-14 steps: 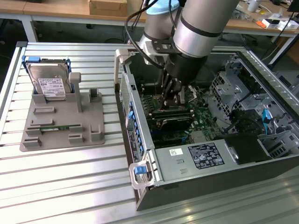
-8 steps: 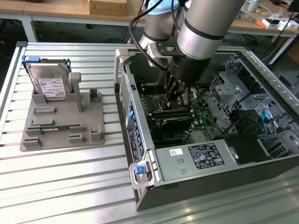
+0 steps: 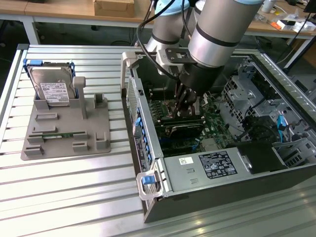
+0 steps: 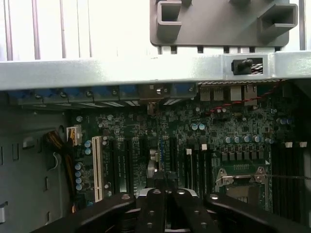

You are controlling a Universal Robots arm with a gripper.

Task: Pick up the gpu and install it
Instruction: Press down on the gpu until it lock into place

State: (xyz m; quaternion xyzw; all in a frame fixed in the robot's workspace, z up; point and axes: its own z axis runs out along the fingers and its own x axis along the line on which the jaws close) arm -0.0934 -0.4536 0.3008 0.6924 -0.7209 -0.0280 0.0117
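The gpu (image 3: 183, 129) is a slim black card. It hangs edge-down inside the open computer case (image 3: 148, 148), just above the green motherboard (image 3: 217, 123). My gripper (image 3: 186, 109) reaches down into the case and is shut on the card's top edge. In the wrist view the black fingers (image 4: 154, 208) meet at my gripper (image 4: 166, 196) over the expansion slots (image 4: 131, 160) of the motherboard (image 4: 194, 141). There the fingers hide most of the card.
A grey parts tray (image 3: 69, 128) on the slatted table at the exterior view's left holds a silver hard drive (image 3: 52, 89) and a green memory stick (image 3: 57, 135). The case's power supply (image 3: 212, 165) and drive cages (image 3: 247, 98) are well clear of the gripper.
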